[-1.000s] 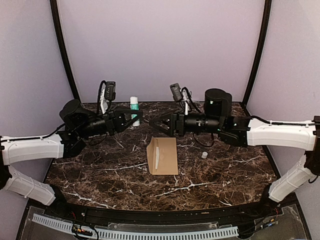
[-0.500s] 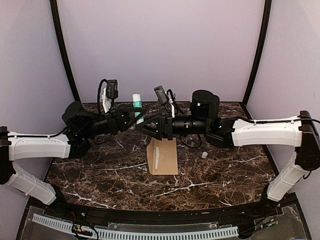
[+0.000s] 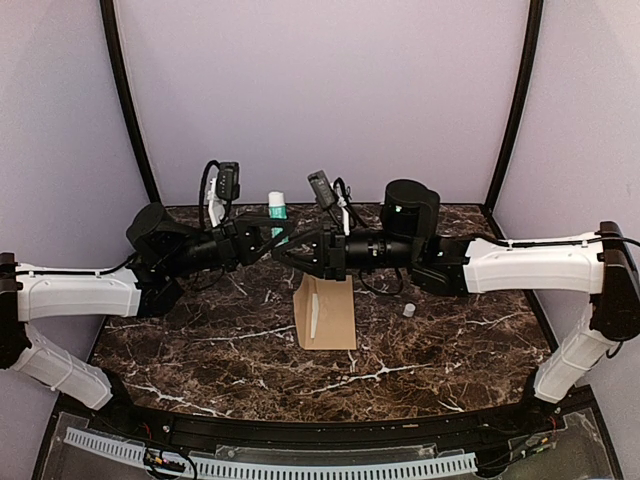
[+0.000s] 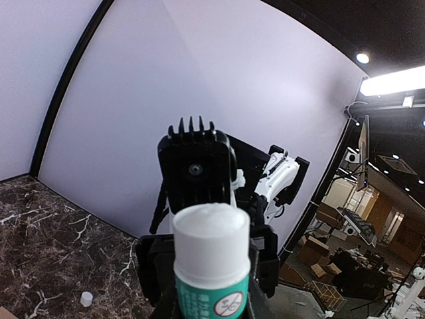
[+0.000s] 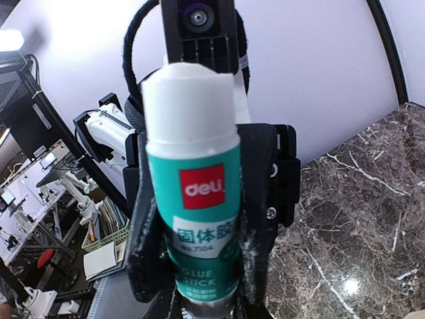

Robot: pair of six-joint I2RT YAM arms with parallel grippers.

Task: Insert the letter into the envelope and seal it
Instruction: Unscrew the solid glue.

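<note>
Left gripper (image 3: 268, 232) hangs in the air beyond the far left corner of the envelope (image 3: 325, 312), closed on an upright glue stick (image 3: 277, 208) that is white at the top and has a green label. Right gripper (image 3: 290, 250) points in from the other side, above the envelope's far edge, its tips meeting the left one's at the stick. In the right wrist view, black fingers (image 5: 147, 219) lie flat against both sides of the tube. Whether the right jaws are pressing it cannot be told. The tan envelope lies flat on the dark marble table (image 3: 200, 340), its long side running away from the arms, below both grippers and apart from them. A small white cap (image 3: 408, 310) stands near its right edge.
</note>
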